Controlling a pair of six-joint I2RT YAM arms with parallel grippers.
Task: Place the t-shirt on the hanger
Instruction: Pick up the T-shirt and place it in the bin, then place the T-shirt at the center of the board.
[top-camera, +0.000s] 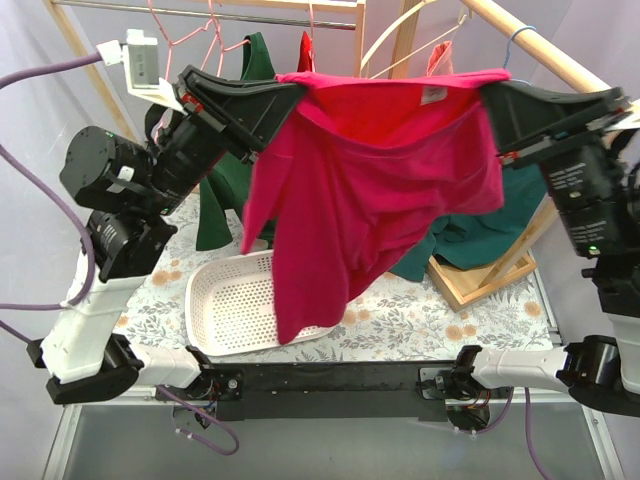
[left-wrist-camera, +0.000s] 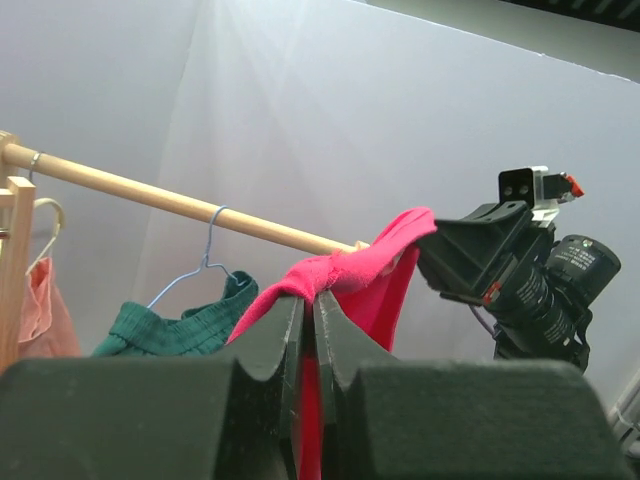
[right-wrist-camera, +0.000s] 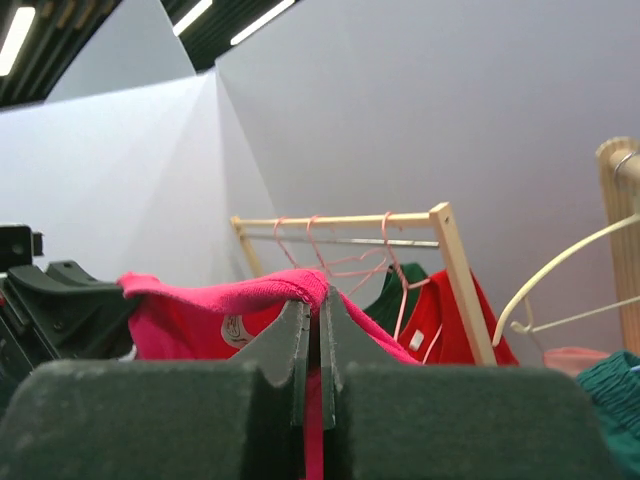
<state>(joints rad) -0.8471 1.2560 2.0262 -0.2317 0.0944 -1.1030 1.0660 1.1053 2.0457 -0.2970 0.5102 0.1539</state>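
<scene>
The magenta-pink t-shirt (top-camera: 370, 180) hangs stretched between both grippers, high above the table, with its white neck label (top-camera: 433, 95) facing the camera. My left gripper (top-camera: 290, 88) is shut on the shirt's left shoulder, and my right gripper (top-camera: 490, 92) is shut on its right shoulder. The left wrist view shows the jaws (left-wrist-camera: 310, 295) pinching pink cloth (left-wrist-camera: 370, 265). The right wrist view shows the same (right-wrist-camera: 322, 298), with the shirt (right-wrist-camera: 220, 295) draped to the left. Pale-pink wire hangers (right-wrist-camera: 352, 262) hang on the back rail behind the shirt and also show in the top view (top-camera: 190, 38).
A white perforated basket (top-camera: 235, 300) lies on the floral table under the shirt. Dark green garments (top-camera: 225, 200) and a red one (top-camera: 305, 50) hang behind. A cream hanger (top-camera: 400, 40) and a light-blue hanger (left-wrist-camera: 205, 260) hang on the wooden rail (top-camera: 540, 50) at the right.
</scene>
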